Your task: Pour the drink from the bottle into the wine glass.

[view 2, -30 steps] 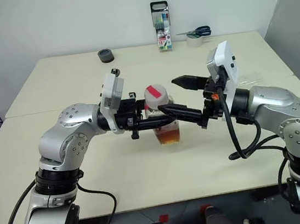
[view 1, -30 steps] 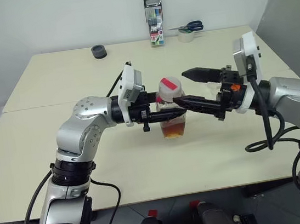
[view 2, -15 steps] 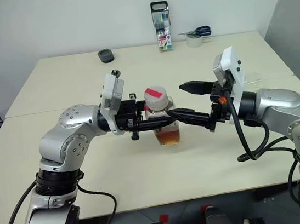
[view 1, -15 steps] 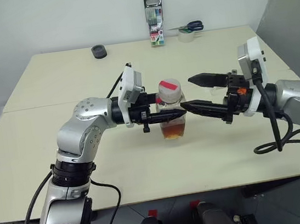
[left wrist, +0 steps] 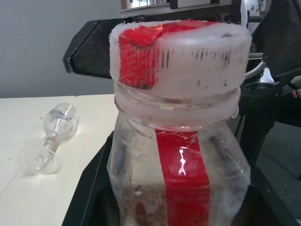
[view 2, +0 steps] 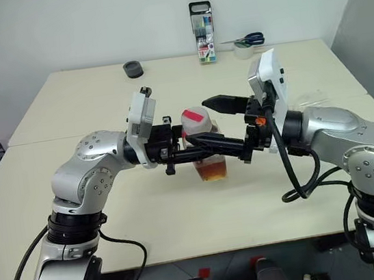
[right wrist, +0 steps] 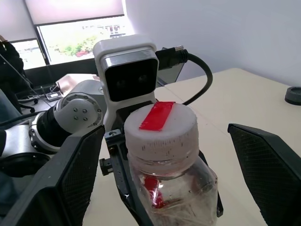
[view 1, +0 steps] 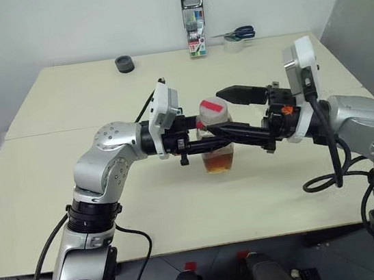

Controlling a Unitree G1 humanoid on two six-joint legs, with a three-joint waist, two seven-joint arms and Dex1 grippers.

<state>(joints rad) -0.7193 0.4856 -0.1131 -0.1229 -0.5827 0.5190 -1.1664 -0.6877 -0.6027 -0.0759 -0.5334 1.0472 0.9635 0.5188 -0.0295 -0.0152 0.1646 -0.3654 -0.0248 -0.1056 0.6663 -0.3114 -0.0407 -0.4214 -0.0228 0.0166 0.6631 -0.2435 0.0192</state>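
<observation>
Left eye view: I see a wide cream table (view 1: 77, 196) with my two arms meeting over its middle. The left gripper (view 1: 198, 145) reaches in level from my left, its fingers clamped together on the bottle (view 1: 216, 143), around the body just under the neck. The right gripper (view 1: 228, 112) reaches in level from my right, its two black fingers spread wide apart, one on each side of the bottle's cap and not touching it.

The bottle stands upright, its long axis vertical and its capped mouth pointing straight up, near the table's centre; I cannot tell whether its base rests on the surface. Its cap (right wrist: 160, 127) is whitish with a red strip across the top, and a red label strip (left wrist: 181, 174) runs down the clear side. The drink (view 1: 218, 163), amber-brown, fills only the lowest part of the bottle.

In the left wrist view the wine glass (left wrist: 49, 139) lies on its side on the table, well apart from the bottle, and looks empty.

At the table's far edge stand a marker pack (view 1: 193, 26), scissors (view 1: 235, 34) on a tape roll, and a small dark ring (view 1: 123, 64).
</observation>
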